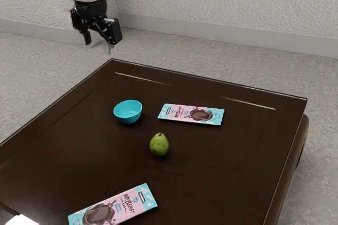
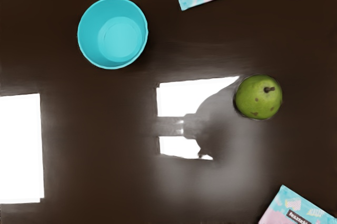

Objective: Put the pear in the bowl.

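High in the exterior view's upper left hangs my gripper (image 1: 100, 42), its fingers spread wide with nothing between them, well above the height of the things on the table. The turquoise bowl (image 1: 128, 111) sits upright on the dark table. Toward the camera and the exterior view's right of it stands the green pear (image 1: 159, 144), apart from the bowl, stem up. Looking down, the wrist view has the bowl (image 2: 113, 33) with a bare inside, and the pear (image 2: 258, 97) with its stem toward the camera.
One chocolate bar packet (image 1: 191, 114) lies beyond the pear; another packet (image 1: 113, 207) is nearer the exterior camera. Both are flat on the dark table (image 1: 227, 156). Bright reflections show on the tabletop in the wrist view. A pale wall (image 1: 222, 3) stands behind.
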Robot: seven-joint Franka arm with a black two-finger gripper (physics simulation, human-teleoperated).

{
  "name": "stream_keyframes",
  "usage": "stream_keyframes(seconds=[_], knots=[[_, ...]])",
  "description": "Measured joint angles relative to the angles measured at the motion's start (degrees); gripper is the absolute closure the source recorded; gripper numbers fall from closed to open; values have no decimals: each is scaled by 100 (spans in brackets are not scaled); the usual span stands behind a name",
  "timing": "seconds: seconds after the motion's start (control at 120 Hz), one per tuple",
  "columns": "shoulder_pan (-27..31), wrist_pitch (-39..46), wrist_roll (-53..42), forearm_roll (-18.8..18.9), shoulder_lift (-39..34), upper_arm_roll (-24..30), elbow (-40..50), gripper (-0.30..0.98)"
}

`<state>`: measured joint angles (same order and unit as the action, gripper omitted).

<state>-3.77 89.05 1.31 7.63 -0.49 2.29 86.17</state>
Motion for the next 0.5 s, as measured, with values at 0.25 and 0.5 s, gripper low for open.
stream_keyframes(seconds=[0.25,0.5], knots=[[-585,1505,33,-335,175,3,2438,0],[-761,4075,-48,-1252,814,-89,4057,0]])
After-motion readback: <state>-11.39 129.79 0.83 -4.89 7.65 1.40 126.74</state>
